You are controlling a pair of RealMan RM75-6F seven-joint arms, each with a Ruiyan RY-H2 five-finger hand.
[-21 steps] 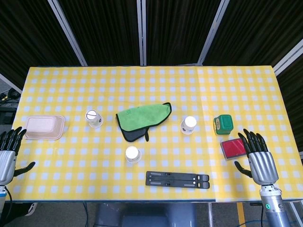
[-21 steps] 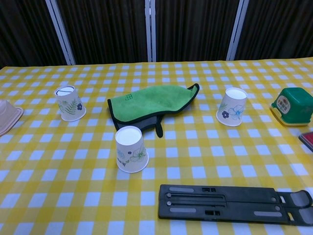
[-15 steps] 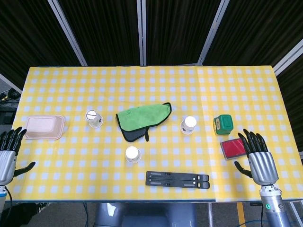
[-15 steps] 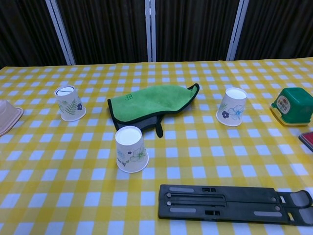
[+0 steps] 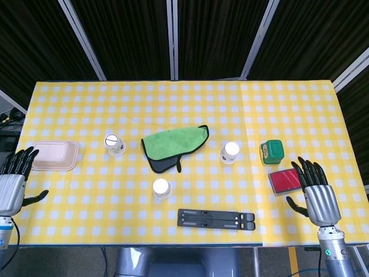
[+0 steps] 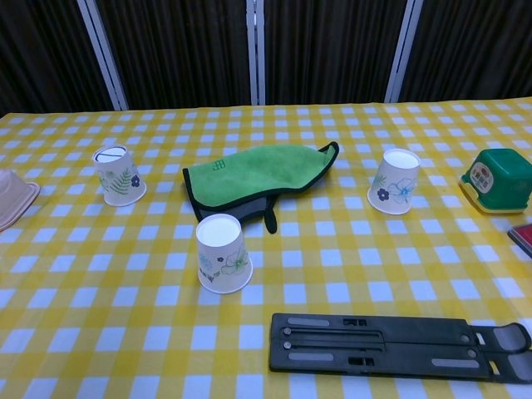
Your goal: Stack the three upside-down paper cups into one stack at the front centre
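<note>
Three upside-down paper cups stand apart on the yellow checked table. The front cup [image 5: 161,188] [image 6: 223,254] is near the front centre, the left cup [image 5: 115,144] [image 6: 117,175] lies back left, and the right cup [image 5: 229,152] [image 6: 394,182] is back right. My left hand [image 5: 14,182] hovers at the table's left edge with fingers spread and nothing in it. Over the front right corner, my right hand [image 5: 316,193] is also spread and empty. Neither hand shows in the chest view.
A green cloth [image 5: 172,145] [image 6: 253,173] lies between the cups. A black flat bar [image 5: 216,219] [image 6: 399,345] sits at the front. A green box [image 5: 271,152] [image 6: 496,179] and red pad [image 5: 284,181] are right; a beige tray [image 5: 54,155] is left.
My left hand has moved a little inward and toward the table's far side. The right hand has barely moved, and the cups are unmoved.
</note>
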